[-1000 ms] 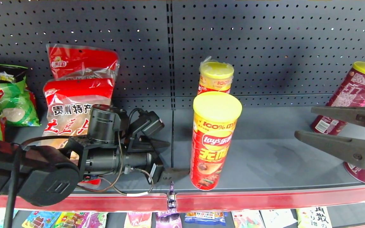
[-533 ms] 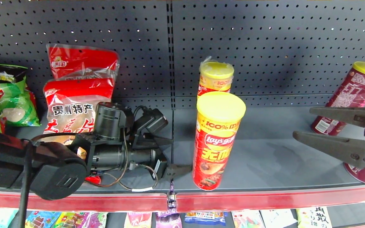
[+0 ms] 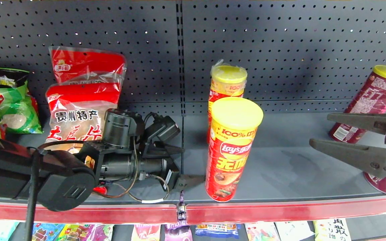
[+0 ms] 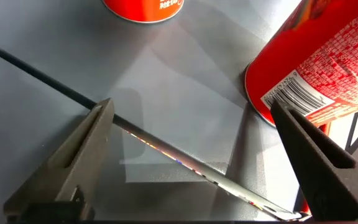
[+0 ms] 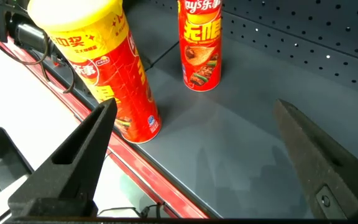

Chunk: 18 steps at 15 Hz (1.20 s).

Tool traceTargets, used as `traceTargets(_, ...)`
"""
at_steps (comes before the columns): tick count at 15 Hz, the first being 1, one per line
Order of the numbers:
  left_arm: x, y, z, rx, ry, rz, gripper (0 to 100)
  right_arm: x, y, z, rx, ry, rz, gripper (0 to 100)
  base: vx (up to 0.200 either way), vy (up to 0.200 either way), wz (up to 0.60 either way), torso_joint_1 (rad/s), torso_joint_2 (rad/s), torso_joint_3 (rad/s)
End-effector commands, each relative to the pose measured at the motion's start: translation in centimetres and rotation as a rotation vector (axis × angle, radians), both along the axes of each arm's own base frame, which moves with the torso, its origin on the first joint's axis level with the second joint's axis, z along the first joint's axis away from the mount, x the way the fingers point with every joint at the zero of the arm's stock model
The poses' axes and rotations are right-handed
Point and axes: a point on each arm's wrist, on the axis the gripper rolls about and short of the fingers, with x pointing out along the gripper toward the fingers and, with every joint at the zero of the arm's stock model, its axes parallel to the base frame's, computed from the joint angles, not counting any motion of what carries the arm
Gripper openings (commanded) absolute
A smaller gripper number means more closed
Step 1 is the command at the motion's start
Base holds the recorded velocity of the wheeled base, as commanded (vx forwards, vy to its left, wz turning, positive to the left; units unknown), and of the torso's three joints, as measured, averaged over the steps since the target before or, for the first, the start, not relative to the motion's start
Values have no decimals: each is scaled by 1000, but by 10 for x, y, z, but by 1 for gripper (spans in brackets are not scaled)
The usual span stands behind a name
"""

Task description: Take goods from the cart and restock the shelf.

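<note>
A red chips can (image 3: 232, 150) with a yellow lid stands near the front edge of the grey shelf (image 3: 290, 167), leaning slightly. A second, matching can (image 3: 228, 82) stands right behind it. My left gripper (image 3: 193, 165) lies low on the shelf just left of the front can, open; its lower finger reaches the can's base. From the left wrist, the left gripper (image 4: 191, 112) is spread wide, with the front can (image 4: 328, 62) by one finger and the rear can's base (image 4: 145, 7) beyond. My right gripper (image 3: 319, 130) hovers open at the shelf's right. The right gripper (image 5: 194, 106) faces both cans (image 5: 104, 68) (image 5: 201, 43).
Red snack bags (image 3: 82, 97) and green chip bags (image 3: 5, 103) stand at the left. A dark red can (image 3: 370, 100) stands near the pegboard at the far right, another (image 3: 380, 182) sits behind my right gripper. The shelf's red front lip (image 3: 263, 211) runs below.
My left arm has slid to the right along the shelf, and the front can has shifted right with it by a little. The right gripper has barely moved.
</note>
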Motion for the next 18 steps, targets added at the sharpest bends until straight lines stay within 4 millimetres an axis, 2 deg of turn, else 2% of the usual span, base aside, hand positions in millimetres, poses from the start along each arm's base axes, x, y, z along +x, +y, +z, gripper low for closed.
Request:
traceTargets(1,0,0,0,0,0,0,100,0,0,0,0,0,2,100,0,0,0,0,0,0)
traceTargets(6,-2,3,2,1,-2,17,100,-1,-1,-4,-6,11,0,100,0,0,0,0,0,0)
traceTargets(8,-9,15,16,-14,-30,59,100,-3,-5,-11,-15,28,-16,100,0,0,0,0,0,0)
traceTargets(10,-23,30,30,-32,-62,98,100,-16,-11,-20,-17,32,-16,100,0,0,0,0,0,0)
traceTargets(13,-63,67,55,-83,-120,238,100,-59,-33,-49,-9,14,-24,100,0,0,0,0,0,0)
traceTargets(15,-99,89,59,-110,-137,330,100,-85,-47,-69,2,-20,-69,100,0,0,0,0,0,0)
traceTargets(16,-108,96,59,-112,-143,363,100,-91,-52,-72,2,-23,-102,100,0,0,0,0,0,0)
traceTargets(18,-150,123,60,-107,-143,507,100,-118,-66,-76,29,-6,-243,100,0,0,0,0,0,0)
